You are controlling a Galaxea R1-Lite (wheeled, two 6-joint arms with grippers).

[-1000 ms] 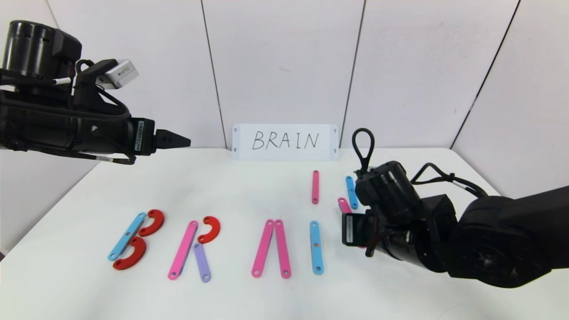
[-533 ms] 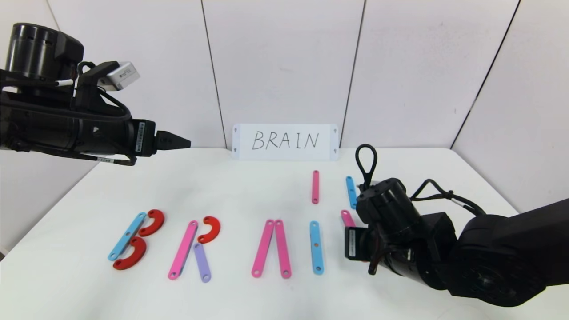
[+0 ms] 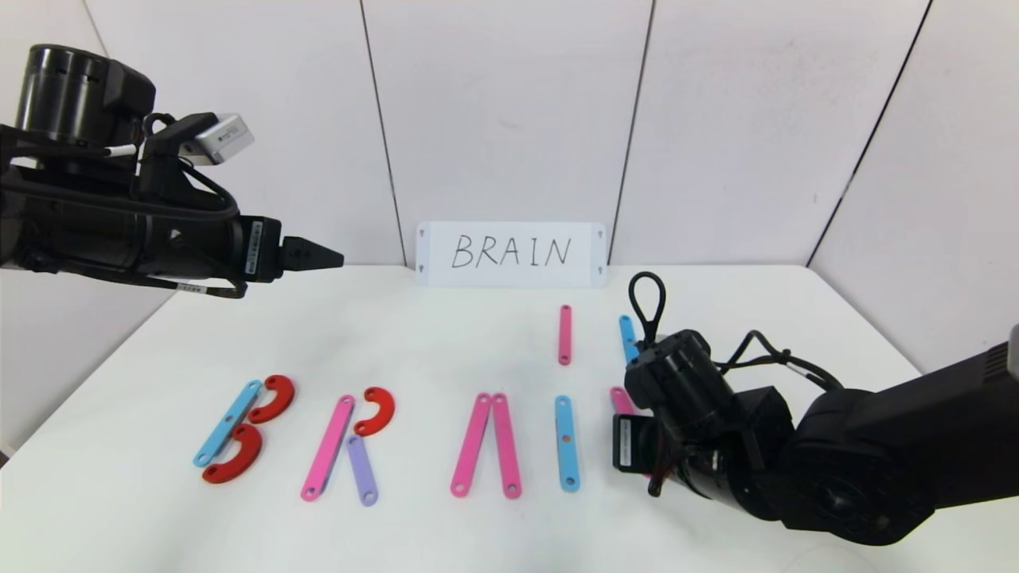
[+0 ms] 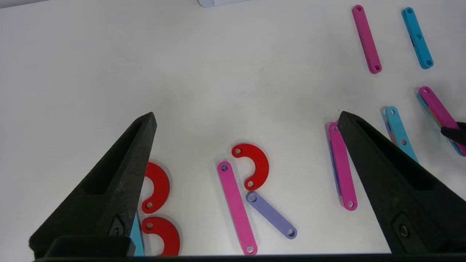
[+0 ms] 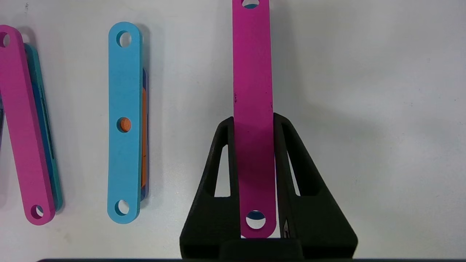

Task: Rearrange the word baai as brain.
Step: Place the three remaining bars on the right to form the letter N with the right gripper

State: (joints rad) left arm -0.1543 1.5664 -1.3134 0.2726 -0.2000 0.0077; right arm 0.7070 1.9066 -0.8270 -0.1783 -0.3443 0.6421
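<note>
Right arm has dropped lower and nearer the table's front edge since a second ago, and the pink strip it carries shifted with it; left arm barely changed. White table (image 3: 446, 334) holds the letter pieces in a front row: B from a light-blue strip (image 3: 228, 422) and two red curves (image 3: 275, 398), R from a pink strip (image 3: 328, 447), red curve (image 3: 376, 411) and purple strip (image 3: 361, 469), then two pink strips (image 3: 486, 446) leaning together, then a light-blue I strip (image 3: 565, 442). Right gripper (image 5: 255, 123) is clamped on the pink strip (image 5: 253, 109) just right of the I, low over the table. Left gripper (image 4: 247, 120) hovers high at the left, jaws wide, holding nothing. Spare pink strip (image 3: 564, 334) and blue strip (image 3: 627, 338) lie farther back. White BRAIN card (image 3: 510, 253) stands against the wall.
</note>
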